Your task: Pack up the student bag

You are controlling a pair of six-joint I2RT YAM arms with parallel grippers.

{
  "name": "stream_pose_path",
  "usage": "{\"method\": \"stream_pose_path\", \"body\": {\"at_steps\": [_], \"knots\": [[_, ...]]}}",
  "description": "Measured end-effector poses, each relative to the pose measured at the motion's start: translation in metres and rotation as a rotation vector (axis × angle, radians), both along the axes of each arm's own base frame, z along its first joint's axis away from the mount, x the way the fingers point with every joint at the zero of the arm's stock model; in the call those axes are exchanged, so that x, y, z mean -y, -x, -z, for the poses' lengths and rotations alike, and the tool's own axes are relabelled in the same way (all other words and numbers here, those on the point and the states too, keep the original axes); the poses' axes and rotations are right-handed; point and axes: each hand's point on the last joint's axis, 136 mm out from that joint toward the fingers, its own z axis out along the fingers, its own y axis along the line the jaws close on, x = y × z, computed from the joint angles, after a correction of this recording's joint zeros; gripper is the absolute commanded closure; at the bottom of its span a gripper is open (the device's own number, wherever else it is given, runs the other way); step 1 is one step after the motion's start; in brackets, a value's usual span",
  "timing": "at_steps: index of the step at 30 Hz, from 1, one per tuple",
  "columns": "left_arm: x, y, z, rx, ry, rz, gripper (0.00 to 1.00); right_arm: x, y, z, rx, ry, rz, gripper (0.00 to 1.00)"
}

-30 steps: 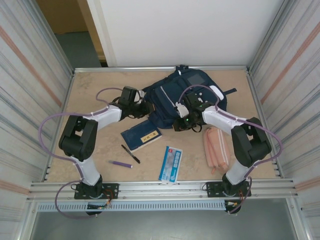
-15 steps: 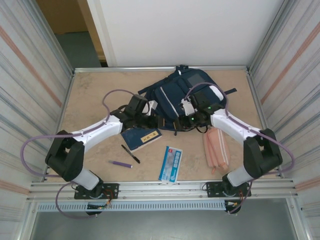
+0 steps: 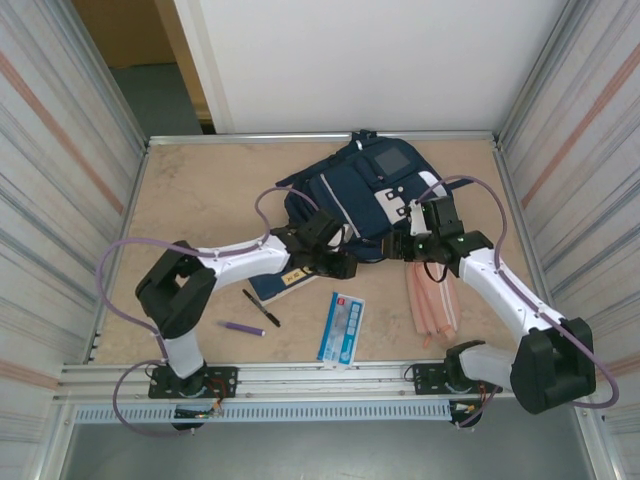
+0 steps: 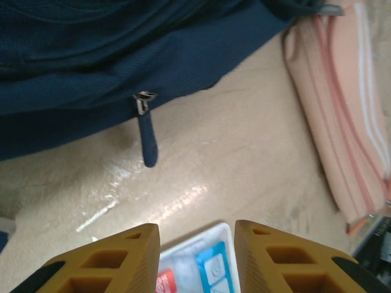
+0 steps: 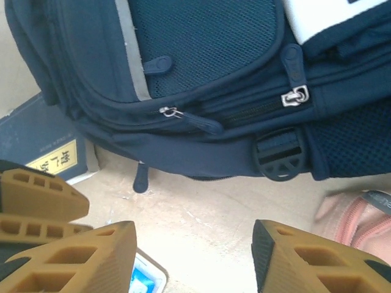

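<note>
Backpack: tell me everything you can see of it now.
The backpack is navy fabric with mesh panels, a grey stripe, a white patch and a grey square panel. It lies flat at the far middle of the table. Visible zips look shut, pulls dangling at its near edge beside a black buckle. That edge meets the blue book. The left gripper and right gripper hover open just short of it.
</note>
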Motion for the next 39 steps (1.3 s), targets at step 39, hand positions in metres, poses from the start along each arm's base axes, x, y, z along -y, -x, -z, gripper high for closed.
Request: {"method": "stream_pose_path", "body": {"at_steps": [39], "knots": [[0.015,-0.033,0.033,0.058,-0.124,-0.080,0.57,-0.005,-0.011,0.004,0.070,-0.051,0.017,0.47]]}}
